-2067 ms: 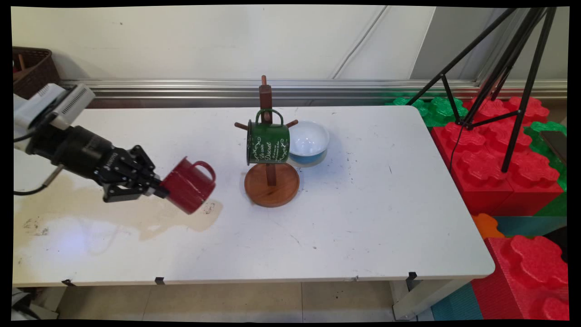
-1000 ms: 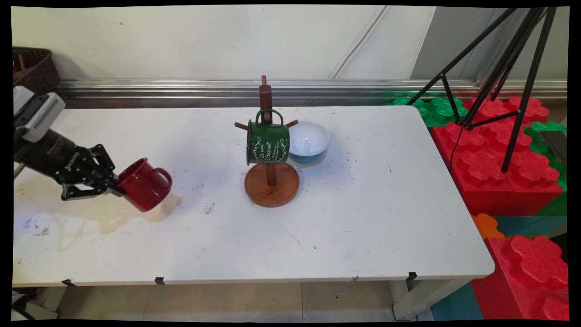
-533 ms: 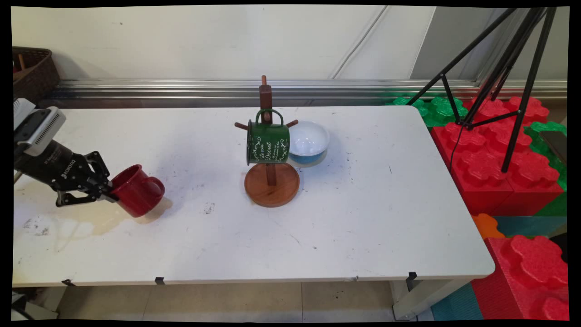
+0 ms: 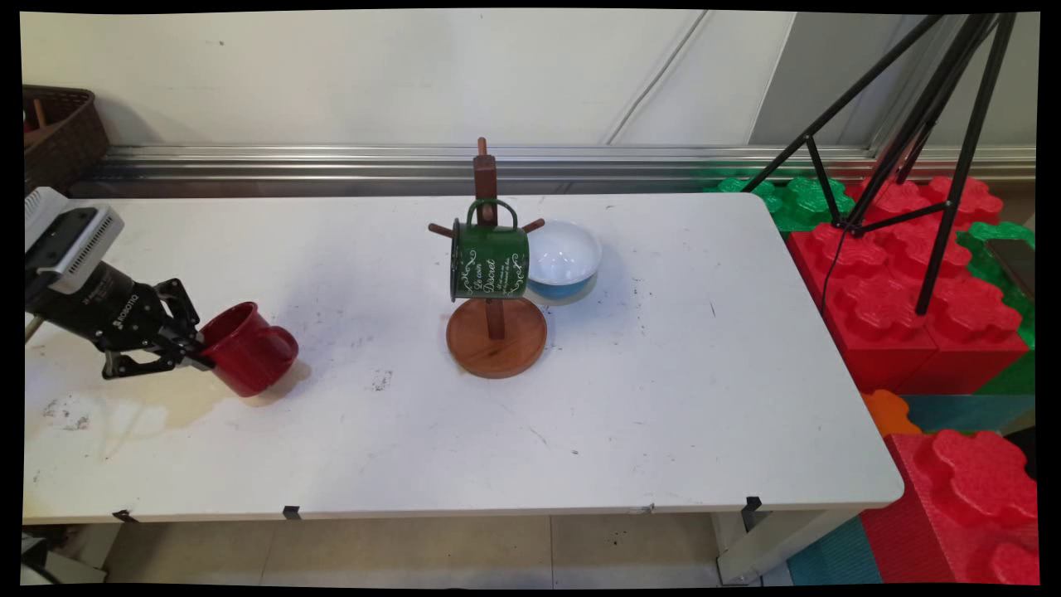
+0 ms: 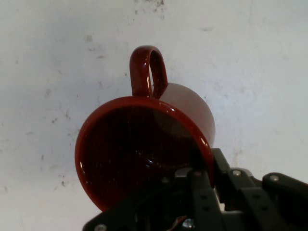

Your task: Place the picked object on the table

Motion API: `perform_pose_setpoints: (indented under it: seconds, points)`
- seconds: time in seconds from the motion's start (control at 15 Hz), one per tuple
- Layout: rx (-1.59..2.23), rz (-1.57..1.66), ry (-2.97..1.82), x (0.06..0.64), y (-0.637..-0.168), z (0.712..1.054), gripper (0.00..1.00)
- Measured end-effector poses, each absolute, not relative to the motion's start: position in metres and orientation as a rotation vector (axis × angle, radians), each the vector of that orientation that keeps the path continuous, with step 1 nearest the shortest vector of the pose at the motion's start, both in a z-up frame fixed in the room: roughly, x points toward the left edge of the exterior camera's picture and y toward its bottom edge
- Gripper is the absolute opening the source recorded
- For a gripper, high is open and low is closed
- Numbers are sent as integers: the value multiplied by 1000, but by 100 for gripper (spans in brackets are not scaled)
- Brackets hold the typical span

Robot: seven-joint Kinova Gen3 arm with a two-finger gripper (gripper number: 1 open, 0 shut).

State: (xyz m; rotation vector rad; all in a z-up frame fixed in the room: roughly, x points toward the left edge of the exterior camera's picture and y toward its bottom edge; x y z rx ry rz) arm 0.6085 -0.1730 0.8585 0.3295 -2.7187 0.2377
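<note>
— What do we have at the hand (image 4: 197,351)?

— We see it clamped on the rim of one red mug (image 4: 247,348), which tilts with its mouth toward the hand and its lower edge at or just above the worktop (image 4: 663,398); we cannot tell whether it touches. In the hand view the mug's (image 5: 144,149) open mouth faces us and its handle points away, with one finger (image 5: 202,192) over the rim.

— And further out?

— We count two mugs in all: the second, a green mug (image 4: 489,261), hangs on the one wooden mug tree (image 4: 495,327), well apart to the right. One white and blue bowl (image 4: 563,259) sits just behind the tree. A brownish shadow (image 4: 166,402) lies under the hand.

— What differs from before?

— Two seconds ago we saw the hand nearer the tree and higher; it has carried the mug left and lower, and barely shifted in the last half second.
</note>
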Motion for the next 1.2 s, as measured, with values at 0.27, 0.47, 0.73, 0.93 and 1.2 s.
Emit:
perform_pose_setpoints:
  seconds: [0.27, 0.47, 0.73, 0.93, 1.2]
  points:
    - [318, 238, -2734, 608, -173, 854, 0]
    - [313, 236, -2739, 606, -173, 852, 0]
    - [305, 234, -2744, 604, -173, 848, 100]
    - [301, 232, -2745, 603, -174, 847, 100]
    - [301, 226, -2742, 601, -174, 846, 100]
